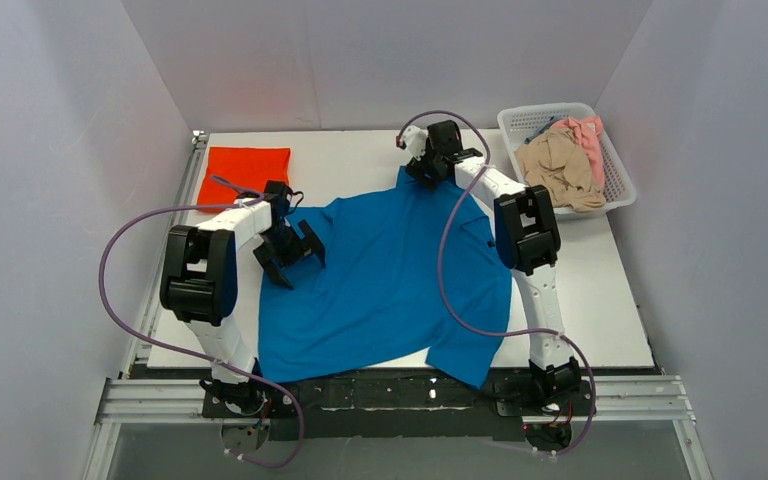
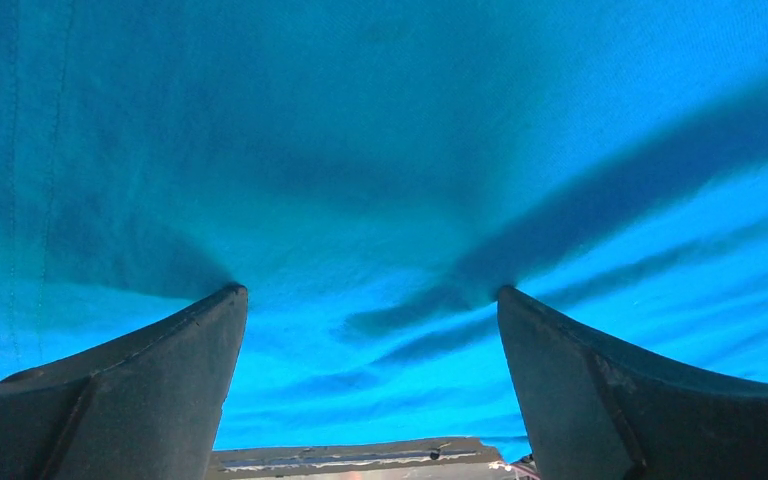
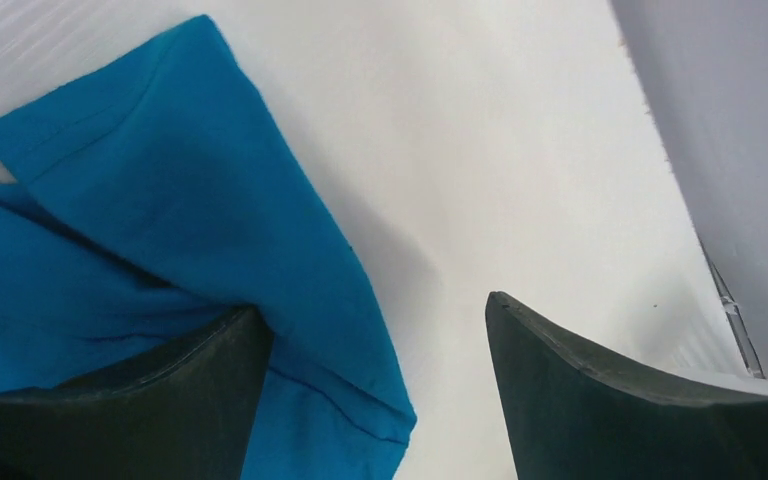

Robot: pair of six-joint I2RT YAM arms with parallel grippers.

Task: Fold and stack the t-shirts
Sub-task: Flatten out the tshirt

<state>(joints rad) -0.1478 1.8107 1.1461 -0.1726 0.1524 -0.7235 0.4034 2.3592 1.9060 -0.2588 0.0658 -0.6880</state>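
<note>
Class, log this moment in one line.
blue t-shirt spread; left pincer open over it; right pincer open at far edge; orange-red t-shirt folded

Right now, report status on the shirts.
Hands open: left hand over blue shirt, right hand at its far edge. Blue shirt spread, unfolded; orange shirt folded far left. Nothing in the way.

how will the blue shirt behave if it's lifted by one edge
Probably floppy: the blue shirt lies creased with an edge folded over, so it should sag rather than hold shape. A push would likely bunch it rather than slide it whole, as wrinkles run across it.
</note>
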